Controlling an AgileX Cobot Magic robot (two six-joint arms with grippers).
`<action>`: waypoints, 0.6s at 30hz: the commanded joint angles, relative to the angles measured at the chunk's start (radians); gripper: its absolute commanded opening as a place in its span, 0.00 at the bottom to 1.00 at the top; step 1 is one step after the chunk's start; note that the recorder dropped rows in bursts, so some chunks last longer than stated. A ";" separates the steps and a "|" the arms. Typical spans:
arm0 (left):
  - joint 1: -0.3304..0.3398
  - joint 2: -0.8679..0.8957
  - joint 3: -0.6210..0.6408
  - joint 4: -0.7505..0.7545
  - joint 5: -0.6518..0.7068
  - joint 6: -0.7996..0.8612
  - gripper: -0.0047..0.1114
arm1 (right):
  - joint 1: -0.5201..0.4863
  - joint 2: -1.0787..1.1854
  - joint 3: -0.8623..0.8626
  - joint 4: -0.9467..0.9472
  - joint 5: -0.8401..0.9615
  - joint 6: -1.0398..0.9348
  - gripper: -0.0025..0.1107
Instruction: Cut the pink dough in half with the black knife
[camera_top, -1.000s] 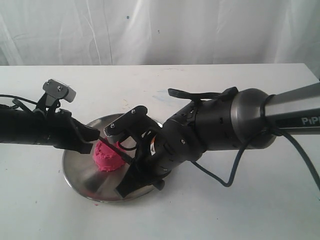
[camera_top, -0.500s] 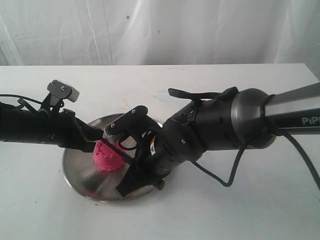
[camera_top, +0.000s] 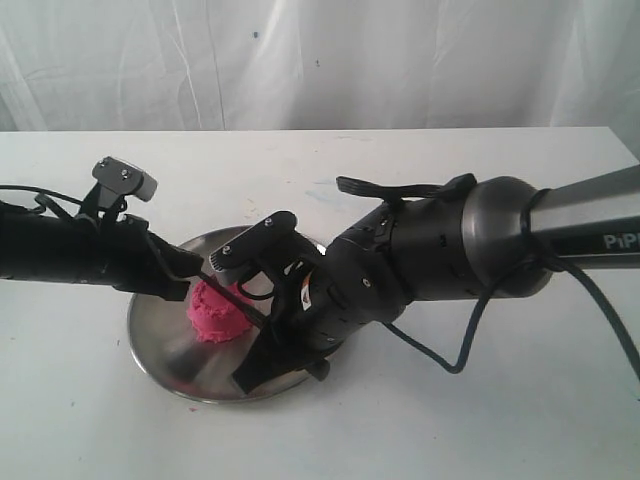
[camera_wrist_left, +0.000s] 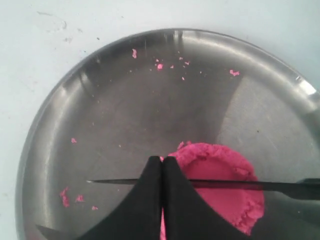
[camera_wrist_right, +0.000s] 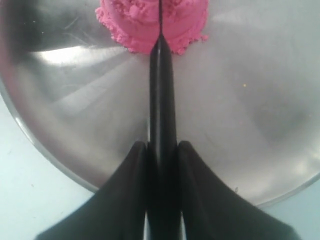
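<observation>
So the right gripper (camera_wrist_right: 161, 145) has the black knife (camera_wrist_right: 161, 100) clamped by its handle, one finger on each side, and the blade is edge-down right across the pink dough (camera_top: 215, 318). From the right wrist cam the blade lines up pretty much with the middle of the lump. The dough is one grainy mound sitting on the round steel plate (camera_top: 160, 340), a bit off from the plate's centre, and the plate is on the white table (camera_top: 450, 420). The left gripper (camera_wrist_left: 162, 160) is pinched closed with nothing in it, fingertips pressed together, parked at the edge of the dough right over the blade; can't tell if it's actually touching either one. There's a handful of little pink crumbs (camera_wrist_left: 65, 197) scattered around the plate too.
</observation>
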 joint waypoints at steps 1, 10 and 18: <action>-0.003 -0.065 0.005 -0.022 0.008 0.023 0.04 | 0.003 0.001 0.003 0.000 -0.004 -0.009 0.02; -0.003 -0.033 0.005 -0.022 0.016 0.023 0.04 | 0.003 0.001 0.003 0.000 -0.004 -0.011 0.02; -0.003 0.011 -0.026 -0.022 0.049 0.023 0.04 | 0.003 0.001 0.003 0.000 -0.004 -0.011 0.02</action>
